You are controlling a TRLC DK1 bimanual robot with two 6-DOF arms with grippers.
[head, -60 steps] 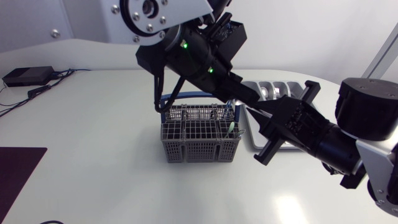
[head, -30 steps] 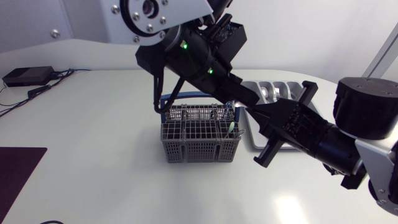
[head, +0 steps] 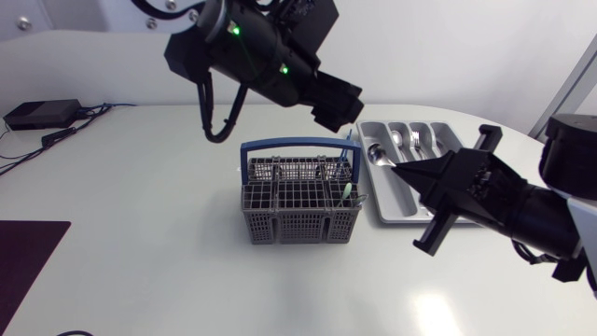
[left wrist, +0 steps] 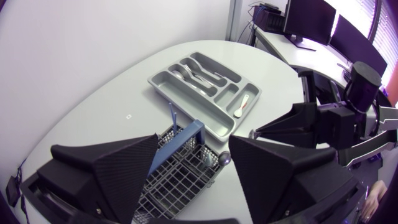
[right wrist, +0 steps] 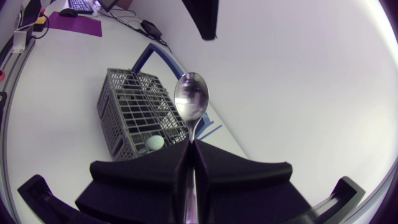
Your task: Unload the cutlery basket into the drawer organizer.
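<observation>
A grey cutlery basket [head: 300,210] with a blue handle [head: 297,146] stands mid-table, with a pale green utensil [head: 347,191] in its right corner. To its right lies the grey drawer organizer [head: 396,201], with several pieces of cutlery in its far compartments. My right gripper [head: 399,170] hovers over the organizer's left compartment, shut on a metal spoon [right wrist: 191,99] whose bowl points ahead toward the basket [right wrist: 134,102]. High above the basket's far right corner hangs my left gripper [head: 338,105], open with nothing between its fingers [left wrist: 112,165]. Below it lie the basket [left wrist: 180,174] and the organizer [left wrist: 163,84].
A black box [head: 42,114] with cables sits at the table's far left. A dark mat [head: 28,252] lies at the left front edge. The table's curved far edge runs behind the organizer.
My left gripper opened, letting go of the spoon, and rose up and back from the basket. My right arm drew to the right with the spoon in its shut gripper.
</observation>
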